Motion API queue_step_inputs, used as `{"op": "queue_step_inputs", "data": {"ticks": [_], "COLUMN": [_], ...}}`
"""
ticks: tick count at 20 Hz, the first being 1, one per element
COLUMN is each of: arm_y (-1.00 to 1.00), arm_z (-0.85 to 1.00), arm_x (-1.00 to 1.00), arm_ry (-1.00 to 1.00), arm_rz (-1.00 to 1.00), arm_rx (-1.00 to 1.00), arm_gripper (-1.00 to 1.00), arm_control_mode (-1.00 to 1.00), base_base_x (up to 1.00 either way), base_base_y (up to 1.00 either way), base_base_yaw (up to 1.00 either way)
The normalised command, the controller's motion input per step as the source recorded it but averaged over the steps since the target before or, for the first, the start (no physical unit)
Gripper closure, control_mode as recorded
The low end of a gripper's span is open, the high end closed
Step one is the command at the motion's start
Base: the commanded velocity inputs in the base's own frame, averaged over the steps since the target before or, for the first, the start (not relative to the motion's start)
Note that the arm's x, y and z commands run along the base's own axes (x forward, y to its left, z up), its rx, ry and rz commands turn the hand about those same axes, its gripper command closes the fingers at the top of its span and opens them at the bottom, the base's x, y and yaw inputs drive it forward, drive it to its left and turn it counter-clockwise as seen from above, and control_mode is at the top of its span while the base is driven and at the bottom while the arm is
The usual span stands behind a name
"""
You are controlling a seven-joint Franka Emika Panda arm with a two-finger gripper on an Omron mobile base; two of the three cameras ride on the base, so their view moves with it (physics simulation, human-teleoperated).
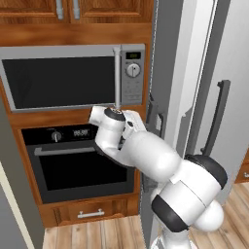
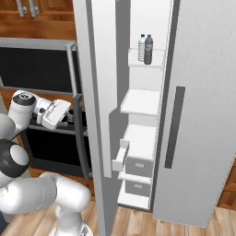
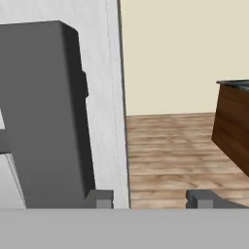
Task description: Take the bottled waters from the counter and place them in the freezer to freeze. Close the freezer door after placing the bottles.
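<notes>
Two bottled waters (image 2: 148,50) stand upright side by side on the top white shelf of the freezer (image 2: 143,102). The freezer door (image 2: 96,87) hangs partly open. My gripper (image 2: 69,115) is on the door's outer side, close to its dark bar handle (image 2: 79,133). In the hand view that handle (image 3: 48,116) is a large dark grey block on the left, against the light-grey door face (image 3: 104,73). The gripper (image 3: 151,198) has its fingertips apart, nothing is held between them, and the door's edge and the wooden floor show in the gap.
A silver microwave (image 1: 73,78) and a black-glass wall oven (image 1: 80,165) stand left of the freezer, behind my arm. The closed right fridge door (image 2: 203,115) has a dark handle. A dark-topped brown counter end (image 3: 232,131) stands on the wooden floor (image 3: 170,151).
</notes>
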Motion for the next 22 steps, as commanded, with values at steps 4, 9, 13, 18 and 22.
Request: {"op": "queue_step_inputs", "data": {"ticks": [4,9,13,18,22], "arm_y": [-0.1,-0.24,-0.36,-0.54,-0.71], "arm_z": [0.0,0.0,0.0,0.0,0.0], "arm_x": [0.24,0.22,0.19,0.03,0.0], "arm_ry": [0.0,0.0,0.0,0.0,-0.01], "arm_rz": [0.14,0.13,0.13,0.09,0.08], "arm_rx": [-0.01,0.0,0.0,0.0,0.0], "arm_gripper": [-1.0,-1.0,-1.0,-1.0,-1.0], "arm_control_mode": [-1.0,-1.0,-1.0,-1.0,-1.0], "base_base_x": [0.0,0.0,0.0,0.0,0.0], "base_base_y": [0.0,0.0,0.0,0.0,0.0], "base_base_yaw": [0.0,0.0,0.0,0.0,0.0]}}
